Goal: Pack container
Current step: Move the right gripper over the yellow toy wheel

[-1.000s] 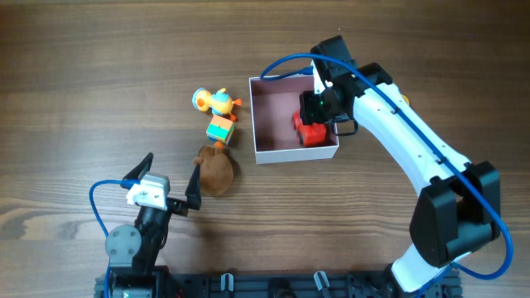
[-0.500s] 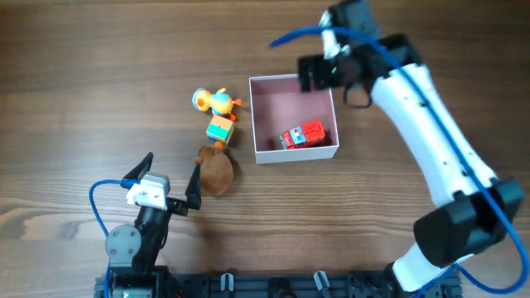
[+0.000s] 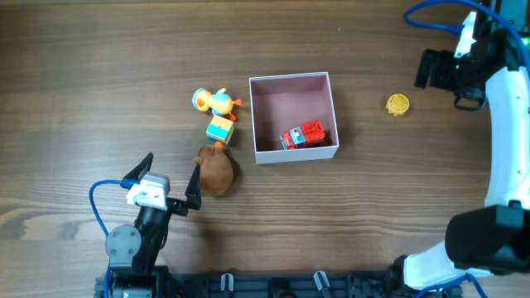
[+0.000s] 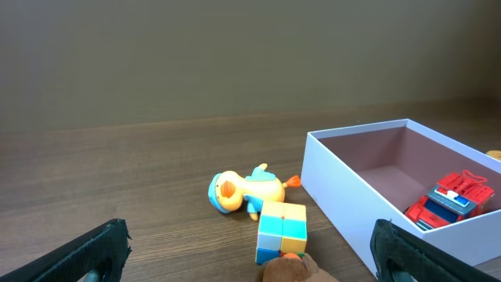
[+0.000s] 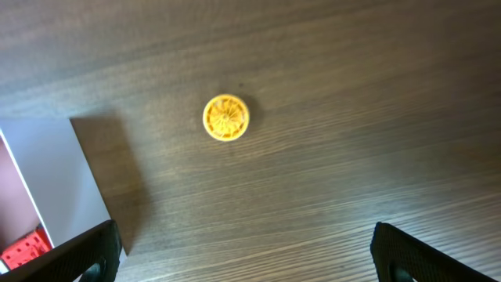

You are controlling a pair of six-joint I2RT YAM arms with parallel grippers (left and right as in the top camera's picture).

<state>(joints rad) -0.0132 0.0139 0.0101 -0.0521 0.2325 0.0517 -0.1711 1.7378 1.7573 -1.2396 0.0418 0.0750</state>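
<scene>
Since the earlier frames the right arm point(image 3: 505, 124) has swung away from above the container point(image 3: 286, 99) to the upper right corner of the overhead view; the red toy truck point(image 3: 302, 136) it held over the box now lies free in the container's lower right corner, and a small yellow ridged disc point(image 3: 397, 104) has come into view to the right of the box.

We see the container flat on the table point(image 3: 99, 74), a little above and right of the middle of the overhead frame, white walls outside and dusty pink within; the table is brown wood with a long grain running left to right, and it fills the whole overhead view but for a black rail point(image 3: 273, 285) along the lower edge.

Left of the box lie a yellow duck toy point(image 3: 214, 101), a coloured cube point(image 3: 219, 130) below it and a brown plush point(image 3: 216, 171) lower still; the left pincer point(image 3: 173, 164) stands spread at the lower left, one finger just beside the plush, and we cannot tell whether they touch.

From the right wrist, the right pincer point(image 5: 244, 235) is spread wide and empty, the disc near the upper middle of that frame.

Behind the table the left wrist view shows a plain dull grey-brown wall point(image 4: 235, 55).
</scene>
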